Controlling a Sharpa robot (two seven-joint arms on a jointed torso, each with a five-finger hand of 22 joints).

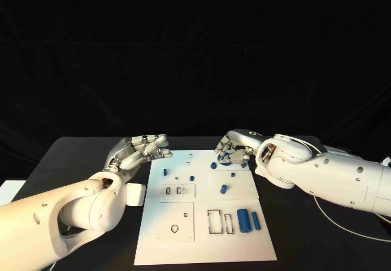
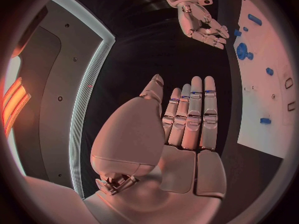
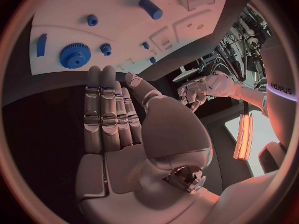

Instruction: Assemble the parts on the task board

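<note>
The white task board [image 1: 204, 248] lies in the middle of the black table. Small blue pegs [image 1: 165, 169] stand across its far half. A thick blue cylinder [image 1: 242, 220] and a thinner one [image 1: 256, 221] lie near its right edge. My left hand [image 1: 147, 148] hovers over the board's far left corner, fingers partly bent and close together, holding nothing. My right hand [image 1: 234, 151] hangs over the far right part, also empty, partly covering a blue gear [image 3: 74, 55]. Both palms show flat in the wrist views: the left hand [image 2: 181, 129] and the right hand [image 3: 124, 129].
Rectangular slots [image 1: 213, 221] and an oval hole [image 1: 174, 228] sit in the board's near half. A small white block [image 1: 134, 193] by the board's left edge is part of my left arm. A thin cable [image 1: 326, 217] runs over the table at the right.
</note>
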